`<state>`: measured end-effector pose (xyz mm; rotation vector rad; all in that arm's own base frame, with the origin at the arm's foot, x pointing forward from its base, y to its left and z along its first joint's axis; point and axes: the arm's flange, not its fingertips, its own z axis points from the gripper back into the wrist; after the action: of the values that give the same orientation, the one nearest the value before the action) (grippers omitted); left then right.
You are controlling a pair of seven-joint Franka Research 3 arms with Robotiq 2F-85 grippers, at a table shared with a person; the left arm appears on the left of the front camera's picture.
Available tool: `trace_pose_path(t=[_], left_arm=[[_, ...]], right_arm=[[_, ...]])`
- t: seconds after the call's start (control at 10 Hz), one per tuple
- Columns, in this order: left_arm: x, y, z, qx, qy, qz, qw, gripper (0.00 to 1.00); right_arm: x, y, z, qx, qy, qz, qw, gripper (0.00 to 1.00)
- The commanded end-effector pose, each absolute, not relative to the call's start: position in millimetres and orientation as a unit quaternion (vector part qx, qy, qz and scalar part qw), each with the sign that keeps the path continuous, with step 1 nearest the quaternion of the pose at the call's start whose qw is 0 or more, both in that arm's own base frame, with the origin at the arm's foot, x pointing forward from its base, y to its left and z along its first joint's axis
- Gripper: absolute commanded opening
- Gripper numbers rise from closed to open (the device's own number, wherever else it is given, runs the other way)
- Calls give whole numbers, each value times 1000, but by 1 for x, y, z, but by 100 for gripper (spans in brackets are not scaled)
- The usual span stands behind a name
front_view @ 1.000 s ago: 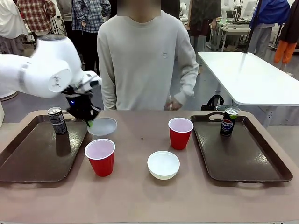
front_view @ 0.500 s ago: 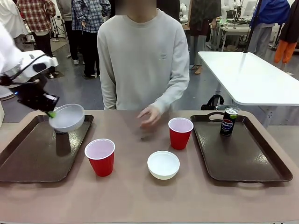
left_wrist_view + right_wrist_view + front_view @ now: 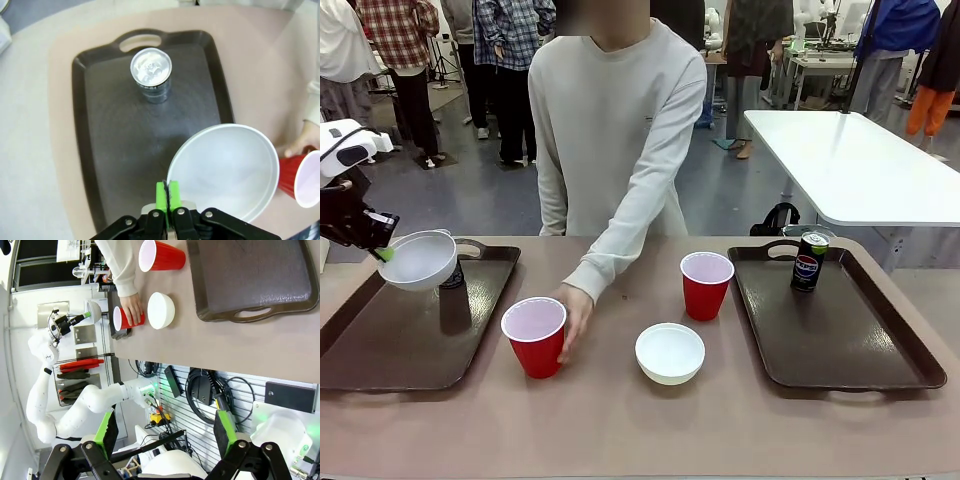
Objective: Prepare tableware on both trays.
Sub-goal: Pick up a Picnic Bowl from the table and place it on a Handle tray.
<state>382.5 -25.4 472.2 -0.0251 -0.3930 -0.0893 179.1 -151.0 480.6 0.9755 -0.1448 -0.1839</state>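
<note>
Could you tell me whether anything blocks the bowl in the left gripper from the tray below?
Nothing visible does. The can stands on the tray near its far handle, clear of the bowl; the rest of the tray is bare.

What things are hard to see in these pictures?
- Front view: the left can is mostly hidden behind the held bowl.
- Left wrist view: the red cup is cut off by the right edge.
- Right wrist view: the right tray is cut off by the top edge.
</note>
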Motion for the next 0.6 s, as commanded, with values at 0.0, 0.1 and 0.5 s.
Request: trace_pose_path(t=[0.0, 0.1, 0.5], left_arm=[[383, -29, 471, -15, -194, -47, 980, 0], [383, -29, 471, -15, -194, -47, 980, 0], [388, -27, 451, 31, -177, -71, 981, 2]], right_arm=[[179, -151, 481, 475, -73, -79, 873, 100], [179, -151, 481, 475, -73, -79, 873, 100], [179, -151, 481, 475, -73, -79, 873, 100]])
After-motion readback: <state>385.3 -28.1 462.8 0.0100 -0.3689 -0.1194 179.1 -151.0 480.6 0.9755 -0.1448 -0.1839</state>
